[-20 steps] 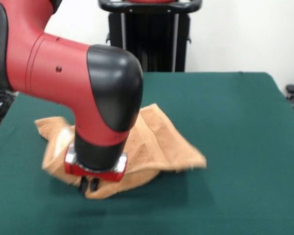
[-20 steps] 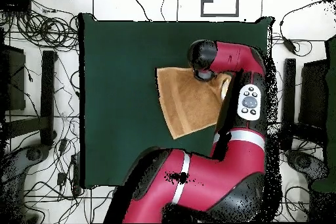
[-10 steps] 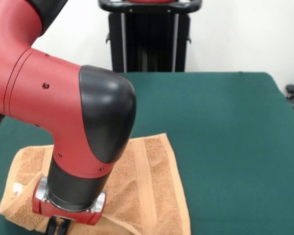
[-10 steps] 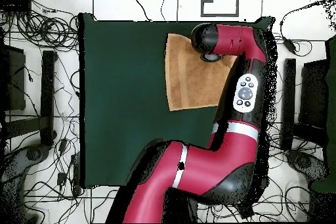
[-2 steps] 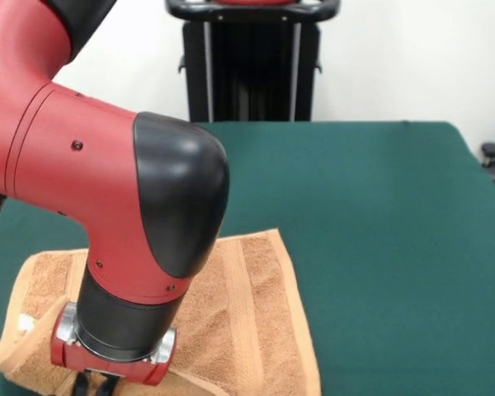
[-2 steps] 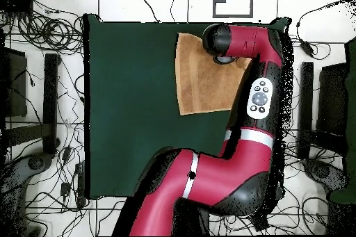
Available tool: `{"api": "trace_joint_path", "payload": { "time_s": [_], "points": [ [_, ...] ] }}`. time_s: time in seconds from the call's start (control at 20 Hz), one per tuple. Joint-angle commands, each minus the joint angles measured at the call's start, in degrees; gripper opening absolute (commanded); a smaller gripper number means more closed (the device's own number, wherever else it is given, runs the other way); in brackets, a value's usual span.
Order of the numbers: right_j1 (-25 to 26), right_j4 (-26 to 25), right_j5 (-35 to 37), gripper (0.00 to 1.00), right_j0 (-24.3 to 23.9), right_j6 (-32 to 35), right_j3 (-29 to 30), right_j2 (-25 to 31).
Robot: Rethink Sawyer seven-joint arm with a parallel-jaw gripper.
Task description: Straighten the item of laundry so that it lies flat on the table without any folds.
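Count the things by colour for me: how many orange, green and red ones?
Orange: 1, the towel
Green: 1, the table
Red: 1, the robot arm
Total: 3

Red arm, black elbow cap, silver wrist ring, grey button pad on link
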Motion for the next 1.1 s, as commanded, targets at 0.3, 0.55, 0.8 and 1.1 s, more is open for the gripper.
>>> {"api": "trace_joint_path", "payload": {
  "time_s": [0.3,0.55,0.8,1.1],
  "points": [
    [-0.5,0.8,-3.3,1.00,0.1,4.8,5.0,3.0],
    [-4.8,2.1,1.2,1.00,0.4,1.9,8.0,2.6],
    [-10.7,4.4,1.1,1.00,0.9,0.8,16.7,3.3],
    [-17.4,3.8,2.1,1.00,2.1,-1.5,23.3,1.9]
  ]
}}
